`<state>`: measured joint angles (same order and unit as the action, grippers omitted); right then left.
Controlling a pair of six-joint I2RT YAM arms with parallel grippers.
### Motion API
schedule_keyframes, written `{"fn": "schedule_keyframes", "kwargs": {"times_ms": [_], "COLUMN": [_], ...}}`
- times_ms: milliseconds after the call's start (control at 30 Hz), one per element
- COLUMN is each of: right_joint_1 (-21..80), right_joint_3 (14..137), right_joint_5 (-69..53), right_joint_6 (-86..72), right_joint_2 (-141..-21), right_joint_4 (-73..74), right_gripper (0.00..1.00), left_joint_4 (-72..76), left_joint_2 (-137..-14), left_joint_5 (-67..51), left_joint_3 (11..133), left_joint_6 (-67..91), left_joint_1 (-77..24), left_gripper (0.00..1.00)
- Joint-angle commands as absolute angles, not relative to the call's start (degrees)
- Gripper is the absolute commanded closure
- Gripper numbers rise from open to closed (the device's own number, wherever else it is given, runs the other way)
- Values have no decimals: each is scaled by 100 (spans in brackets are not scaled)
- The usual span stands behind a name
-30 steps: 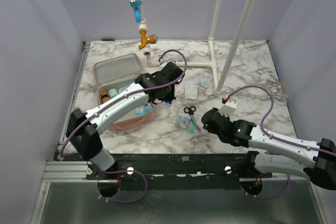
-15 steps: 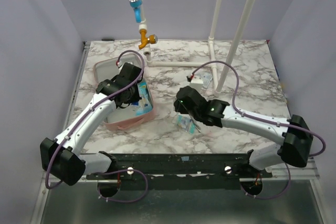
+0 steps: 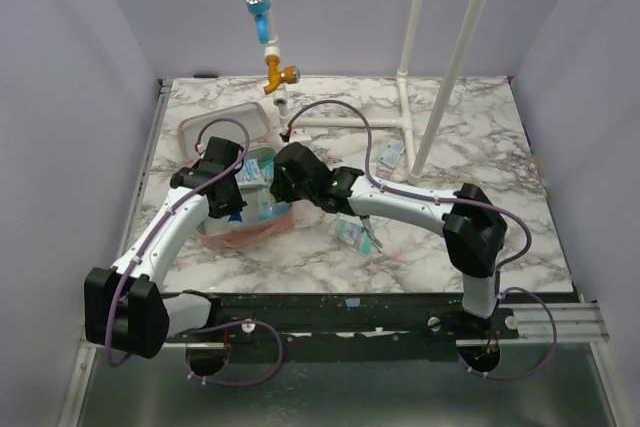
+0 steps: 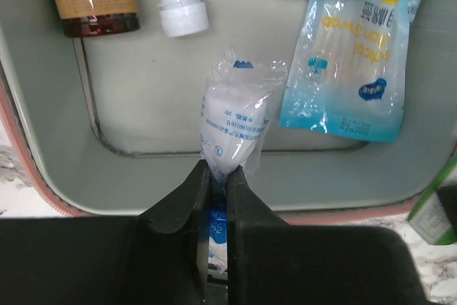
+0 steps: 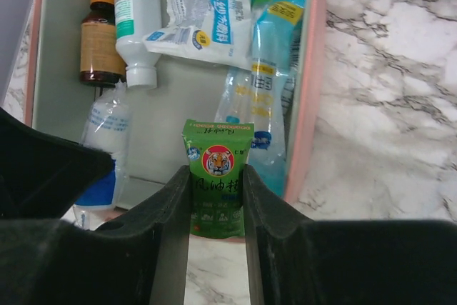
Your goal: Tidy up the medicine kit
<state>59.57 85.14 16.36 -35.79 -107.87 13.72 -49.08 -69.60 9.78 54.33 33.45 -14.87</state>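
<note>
The pink rounded-square zippered medicine kit point(image 3: 222, 129) lies open on the white marble-patterned worktop point(image 3: 480, 157), at about 9 o'clock from the worktop's centre in the top view. Its lid is folded back toward 12 o'clock and its grey-lined tray faces up.

The left pincer point(image 4: 216, 173) is clamped tight on the lower end of a clear plastic packet with blue print point(image 4: 235, 116). The packet stands up from the fingers over the tray's grey floor.

The right pincer point(image 5: 216, 176) grips a small green box with a tiger logo point(image 5: 218, 151) between its 2 fingers. It holds the box upright at the tray's rim, at 6 o'clock in the right wrist view.

In that same view the tray holds 4 things:
- A brown bottle with an orange cap point(image 5: 98, 41) lies at 11 o'clock.
- A white plastic bottle point(image 5: 136, 30) lies just beside the brown one, on its 3 o'clock side.
- A crumpled white packet with blue lettering point(image 5: 203, 16) lies at 12 o'clock, overlapping the white bottle.
- A long blue-and-clear sachet point(image 5: 260, 98) lies along the 3 o'clock wall.

On the bare worktop, at about 4 o'clock from the kit in the top view, lies a small blue packet point(image 3: 352, 235), partly under the right arm.
</note>
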Motion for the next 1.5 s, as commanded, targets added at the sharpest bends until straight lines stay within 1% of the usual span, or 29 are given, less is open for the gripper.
{"fn": "schedule_keyframes", "kwargs": {"times_ms": [0, 200, 433, 667, 767, 900, 1000, 1033, 1100, 1267, 1467], "right_joint_1": [6000, 6010, 6125, 6345, 6438, 6517, 6564, 6566, 6576, 6590, 6595], "right_joint_3": [9028, 9552, 10035, 10598, 10781, 11012, 11048, 11027, 10989, 10951, 10566], "right_joint_5": [1183, 931, 676, 492, 498, 482, 491, 509, 534, 563, 768], "right_joint_6": [-3307, -3284, -3347, -3423, -3441, -3494, -3498, -3499, -3506, -3498, -3490], "right_joint_2": [-11311, -12020, -12678, -13137, -13280, -13468, -13518, -13510, -13470, -13381, -12920], "right_joint_4": [1155, 1118, 1090, 1177, 1242, 1401, 1448, 1451, 1446, 1450, 1346], "right_gripper": [68, 67, 67, 64, 63, 60, 56, 54, 52, 45, 43], "left_joint_4": [-4744, -5011, -5207, -5167, -5078, -5032, -5053, -5049, -5084, -5223, -5412], "left_joint_2": [-7133, -7345, -7382, -7516, -7638, -7917, -7977, -7936, -7798, -7447, -6825], "left_joint_5": [826, 1390, 1579, 1277, 1145, 940, 878, 904, 1005, 1169, 1298], "left_joint_3": [5185, 5190, 5319, 5185, 5081, 5010, 5027, 5027, 5046, 5088, 5192], "left_joint_6": [3350, 3531, 3294, 3081, 3033, 2971, 2978, 2988, 3023, 3093, 3252], "left_joint_1": [-1211, -932, -454, -116, -88, -53, -53, -53, -53, -53, -53], "left_gripper": [100, 99, 97, 95, 92, 83, 71, 64, 54, 45, 36]}}
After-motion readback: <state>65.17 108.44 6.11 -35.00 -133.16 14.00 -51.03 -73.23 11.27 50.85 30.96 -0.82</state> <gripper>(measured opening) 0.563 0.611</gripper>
